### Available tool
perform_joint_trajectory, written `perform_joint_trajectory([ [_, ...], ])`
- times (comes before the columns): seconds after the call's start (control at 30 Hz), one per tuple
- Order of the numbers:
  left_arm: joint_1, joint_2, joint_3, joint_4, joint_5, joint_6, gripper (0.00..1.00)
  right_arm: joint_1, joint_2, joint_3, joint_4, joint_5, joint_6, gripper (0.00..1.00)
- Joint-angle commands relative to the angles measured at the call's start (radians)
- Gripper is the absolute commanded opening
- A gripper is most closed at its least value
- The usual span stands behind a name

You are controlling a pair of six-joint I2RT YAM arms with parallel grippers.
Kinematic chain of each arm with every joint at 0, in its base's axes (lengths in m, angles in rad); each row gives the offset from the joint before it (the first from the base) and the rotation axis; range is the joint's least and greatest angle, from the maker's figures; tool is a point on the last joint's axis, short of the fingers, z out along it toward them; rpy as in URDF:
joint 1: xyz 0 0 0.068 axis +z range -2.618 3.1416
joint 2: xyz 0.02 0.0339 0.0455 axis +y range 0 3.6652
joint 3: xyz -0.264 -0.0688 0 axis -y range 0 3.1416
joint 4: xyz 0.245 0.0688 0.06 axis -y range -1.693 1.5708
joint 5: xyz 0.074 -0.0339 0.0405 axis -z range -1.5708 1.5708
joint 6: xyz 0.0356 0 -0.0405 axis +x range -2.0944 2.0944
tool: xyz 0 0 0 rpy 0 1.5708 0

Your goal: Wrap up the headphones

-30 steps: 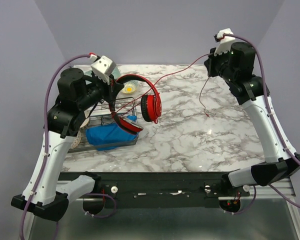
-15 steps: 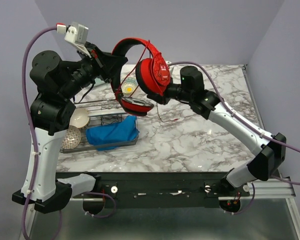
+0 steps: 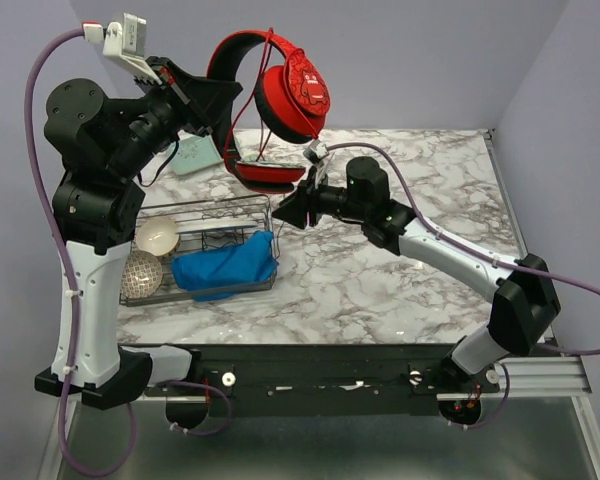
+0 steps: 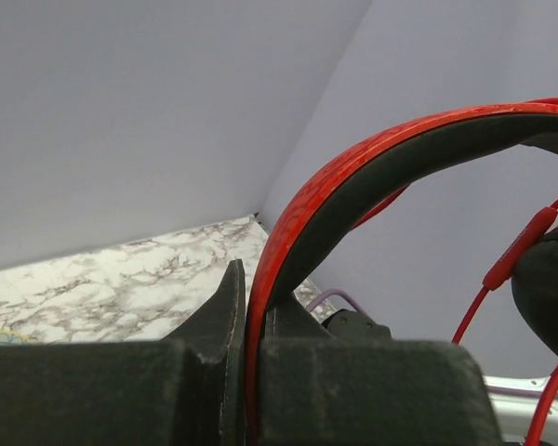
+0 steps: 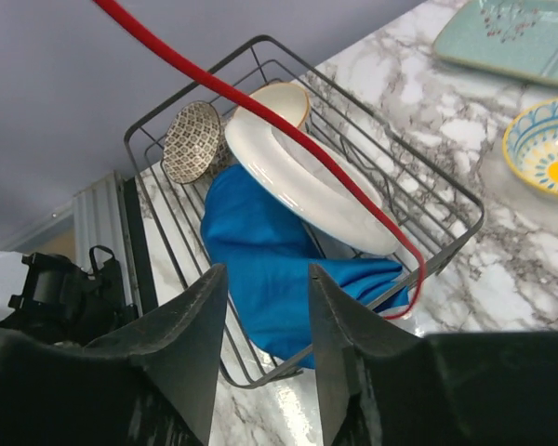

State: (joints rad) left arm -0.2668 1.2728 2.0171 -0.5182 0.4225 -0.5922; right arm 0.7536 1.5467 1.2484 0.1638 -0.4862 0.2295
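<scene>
The red headphones (image 3: 292, 88) hang high above the table's back left. My left gripper (image 3: 223, 97) is shut on their black-lined headband (image 4: 353, 167), which stands clamped between the fingers in the left wrist view. One cup (image 3: 263, 173) hangs lower, facing down. The thin red cable (image 5: 288, 130) drops slantwise across the right wrist view and loops at the basket's corner. My right gripper (image 3: 285, 212) sits below the headphones beside the basket, open and empty (image 5: 266, 271), with the cable beyond its fingertips.
A wire basket (image 3: 210, 203) at the left holds a blue cloth (image 3: 225, 268), a white bowl (image 3: 160, 237) and a patterned bowl (image 3: 143, 272). A pale green tray (image 3: 192, 157) lies behind it. A yellow-and-blue bowl (image 5: 544, 149) sits on the marble.
My left arm has lifted the headphones from over the basket to high in the air. My right arm has swung from the far right across to below the headphones, beside the basket.
</scene>
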Motion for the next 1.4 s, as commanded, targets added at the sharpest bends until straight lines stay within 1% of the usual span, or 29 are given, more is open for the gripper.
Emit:
perform_joint_trajectory([
  [0.0, 0.017, 0.013, 0.058, 0.029, -0.03, -0.043, 0.0, 0.012, 0.029, -0.049, 0.115, -0.015, 0.034, 0.52],
  [0.03, 0.02, 0.013, 0.064, 0.027, -0.04, -0.037, 0.0, 0.019, 0.026, -0.064, 0.121, -0.014, 0.01, 0.54],
  [0.1, 0.021, 0.014, 0.077, 0.021, -0.05, -0.018, 0.0, 0.03, 0.02, -0.081, 0.126, 0.037, -0.016, 0.56],
  [0.17, 0.021, 0.013, 0.086, 0.012, -0.057, -0.005, 0.0, 0.036, 0.015, -0.104, 0.12, 0.108, -0.03, 0.56],
  [0.23, 0.021, 0.005, 0.088, 0.01, -0.057, 0.006, 0.0, 0.036, 0.012, -0.122, 0.118, 0.138, -0.036, 0.56],
  [0.47, 0.021, -0.003, 0.109, 0.007, -0.05, 0.017, 0.0, 0.049, -0.048, -0.24, 0.112, 0.121, -0.064, 0.58],
  [0.5, 0.021, -0.001, 0.112, 0.006, -0.05, 0.019, 0.0, 0.052, -0.075, -0.26, 0.114, 0.126, -0.071, 0.62],
  [0.53, 0.021, -0.003, 0.112, 0.007, -0.05, 0.019, 0.0, 0.058, -0.092, -0.303, 0.12, 0.13, -0.081, 0.63],
  [0.57, 0.021, -0.003, 0.112, 0.006, -0.05, 0.02, 0.0, 0.058, -0.108, -0.325, 0.126, 0.139, -0.085, 0.68],
  [0.63, 0.023, -0.001, 0.114, 0.006, -0.048, 0.022, 0.0, 0.058, -0.146, -0.374, 0.144, 0.158, -0.085, 0.7],
  [0.7, 0.021, -0.001, 0.112, 0.006, -0.048, 0.022, 0.0, 0.058, -0.151, -0.385, 0.144, 0.188, -0.088, 0.71],
  [0.9, 0.021, -0.001, 0.117, 0.007, -0.034, 0.019, 0.0, 0.058, -0.1, -0.374, 0.147, 0.261, -0.091, 0.71],
  [0.97, 0.021, -0.003, 0.118, 0.009, -0.019, 0.009, 0.0, 0.059, -0.064, -0.366, 0.169, 0.255, -0.091, 0.72],
  [1.03, 0.021, 0.002, 0.124, 0.009, -0.011, 0.003, 0.0, 0.061, -0.027, -0.317, 0.157, 0.227, -0.093, 0.72],
  [1.23, 0.021, 0.003, 0.135, 0.009, -0.005, 0.0, 0.0, 0.061, 0.085, -0.232, 0.168, 0.224, -0.072, 0.71],
  [1.37, 0.021, 0.005, 0.134, 0.007, -0.004, 0.0, 0.0, 0.061, 0.148, -0.169, 0.151, 0.196, -0.055, 0.68],
])
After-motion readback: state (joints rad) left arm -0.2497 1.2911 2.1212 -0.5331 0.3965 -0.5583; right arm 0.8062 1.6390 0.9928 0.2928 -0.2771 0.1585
